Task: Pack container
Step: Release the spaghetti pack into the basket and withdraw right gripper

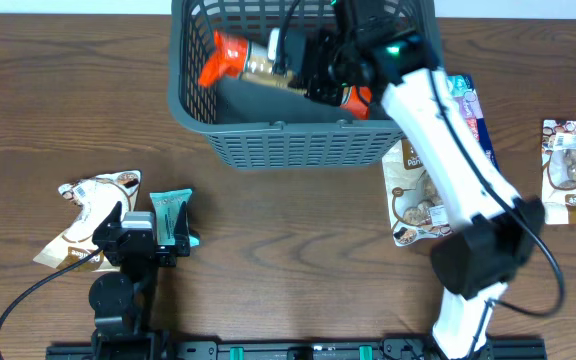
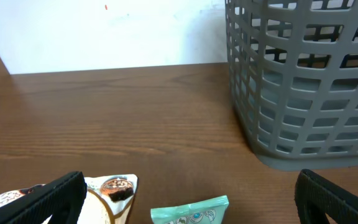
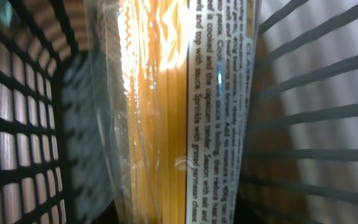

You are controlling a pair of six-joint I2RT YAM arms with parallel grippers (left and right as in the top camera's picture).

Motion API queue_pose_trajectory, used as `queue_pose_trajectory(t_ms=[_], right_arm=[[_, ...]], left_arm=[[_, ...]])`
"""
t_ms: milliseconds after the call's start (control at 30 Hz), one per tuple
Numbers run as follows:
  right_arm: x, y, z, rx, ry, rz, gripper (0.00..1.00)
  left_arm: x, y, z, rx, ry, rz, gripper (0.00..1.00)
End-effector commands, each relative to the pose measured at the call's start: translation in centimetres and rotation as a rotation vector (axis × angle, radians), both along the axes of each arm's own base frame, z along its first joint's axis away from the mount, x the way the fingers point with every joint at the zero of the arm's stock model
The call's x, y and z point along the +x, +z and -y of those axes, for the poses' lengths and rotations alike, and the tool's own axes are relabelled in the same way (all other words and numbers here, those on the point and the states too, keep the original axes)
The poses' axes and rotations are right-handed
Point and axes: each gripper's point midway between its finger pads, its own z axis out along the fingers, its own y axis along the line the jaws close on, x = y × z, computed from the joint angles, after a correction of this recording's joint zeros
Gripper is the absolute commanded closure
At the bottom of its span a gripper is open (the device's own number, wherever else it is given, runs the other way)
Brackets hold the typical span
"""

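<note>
Container (image 1: 268, 140) stood at the far middle of the table (image 1: 298, 270), open side up, where either arm could reach it. From the left wrist its lattice wall (image 2: 303, 93) rose at the right, well apart from that arm. The right arm (image 1: 448, 150) stretched over the near rim and down inside, which I judge to be the step of laying an item on the floor rather than dropping it.

That item was a pasta pack (image 1: 263, 68), slanted across the inside with its orange ends toward opposite walls. Being long, it probably fitted best on the diagonal. In the right wrist view the pack (image 3: 166, 112) filled the middle, close to the lens, with lattice on both sides.

Outside, more packets waited within reach. A brown packet (image 1: 413, 200) lay near the container's right corner, partly under the arm, with a blue packet (image 1: 465, 100) just beyond it and an edge packet (image 1: 573, 170) well to the right. On the left a white packet (image 1: 93, 215) and a smaller teal packet (image 1: 173, 215) lay side by side.

The right gripper (image 1: 320, 78) sat over the pasta pack and held it pinched. The left gripper (image 2: 188, 202) hung well above the teal packet, fingers spread wide and empty, likely placed to take it next.
</note>
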Motion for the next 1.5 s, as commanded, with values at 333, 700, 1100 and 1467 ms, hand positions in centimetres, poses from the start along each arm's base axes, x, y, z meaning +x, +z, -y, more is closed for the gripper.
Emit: queue_pose_trajectory(t_ms=[333, 700, 1100, 1467], right_arm=[[0.4, 5.3, 1.4, 0.109, -0.12, 0.035, 0.01], [0.1, 17.2, 13.5, 0.29, -0.625, 0.191, 0.01], [-3.9, 14.2, 30.7, 0.415, -1.177, -0.098, 0.01], [-8.0, 3.6, 29.2, 0.289, -1.19, -0.388, 0.01]], left_arm=[[-0.2, -1.7, 0.5, -0.016, -0.027, -0.053, 0.01], [-0.2, -1.7, 0.5, -0.016, -0.027, -0.053, 0.01], [-0.2, -1.7, 0.5, -0.016, -0.027, -0.053, 0.01], [-0.2, -1.7, 0.5, -0.015, -0.027, -0.053, 0.01]])
